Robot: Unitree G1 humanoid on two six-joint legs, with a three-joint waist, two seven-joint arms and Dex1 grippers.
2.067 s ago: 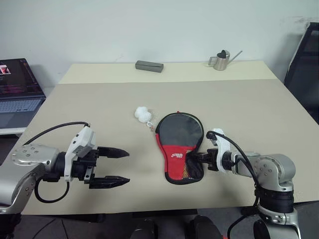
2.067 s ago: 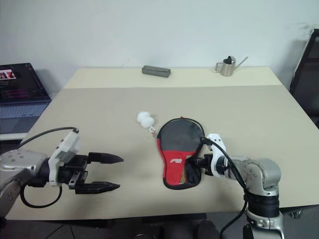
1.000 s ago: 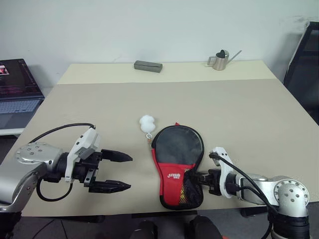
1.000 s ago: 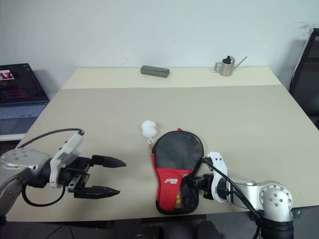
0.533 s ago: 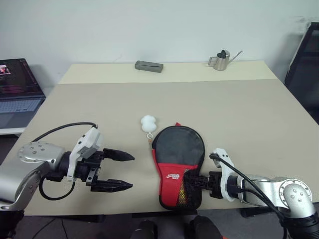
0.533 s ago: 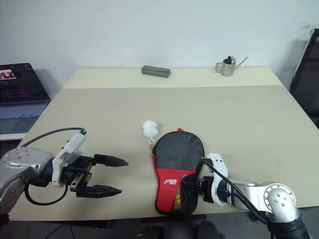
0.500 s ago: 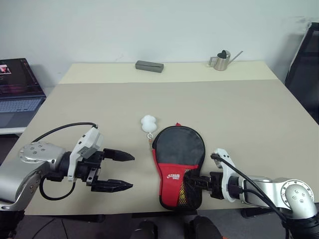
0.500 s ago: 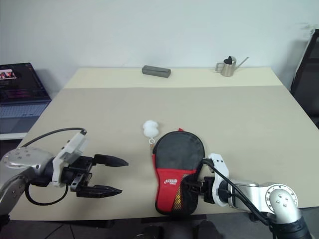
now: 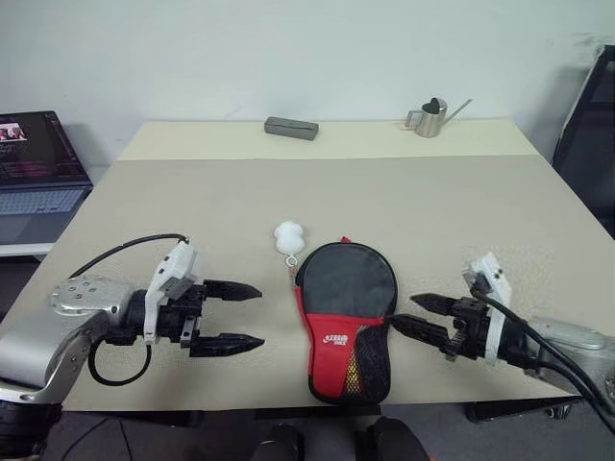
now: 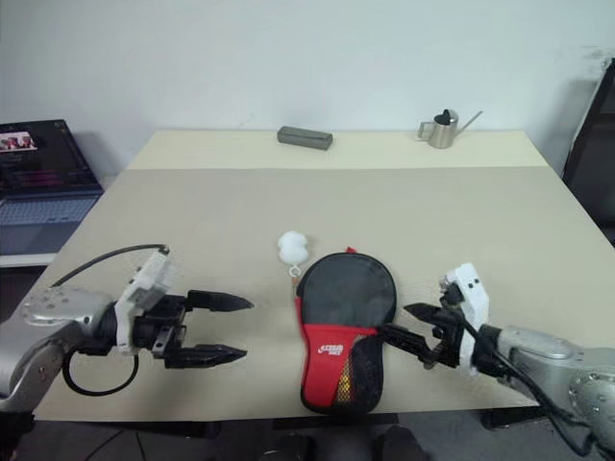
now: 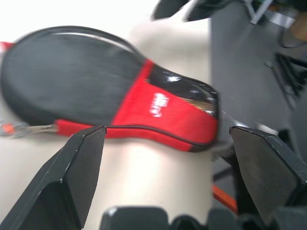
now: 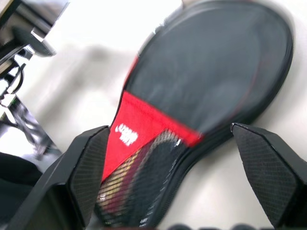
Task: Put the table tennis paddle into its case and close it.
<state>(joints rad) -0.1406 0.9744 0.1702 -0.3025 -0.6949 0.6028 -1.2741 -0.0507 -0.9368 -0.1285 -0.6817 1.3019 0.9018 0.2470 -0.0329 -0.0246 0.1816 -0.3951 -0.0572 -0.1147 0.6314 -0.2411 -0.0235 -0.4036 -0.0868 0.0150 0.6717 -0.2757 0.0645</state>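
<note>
I see the case (image 9: pixel 346 322) near the worktop's (image 9: pixel 500 211) front edge between my wide, empty left tool (image 9: pixel 252 315) and right tool (image 9: pixel 415 315); grey block (image 9: pixel 291 128) and small can (image 9: pixel 428 117) sit along the far edge.

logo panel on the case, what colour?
Red with white lettering, on the case; the rest of that face is black. Clearest in the right wrist view.

The black fabric paddle-shaped case with its red logo panel (image 9: pixel 345 317) lies flat, and through its dark cover the paddle cannot be made out (whether the zip is fully drawn is also too fine to tell). A laptop with a lit screen (image 9: pixel 38 163) is cut off by the left edge of the frame; a dark upright frame (image 9: pixel 588 125) is cut off at the right edge.
</note>
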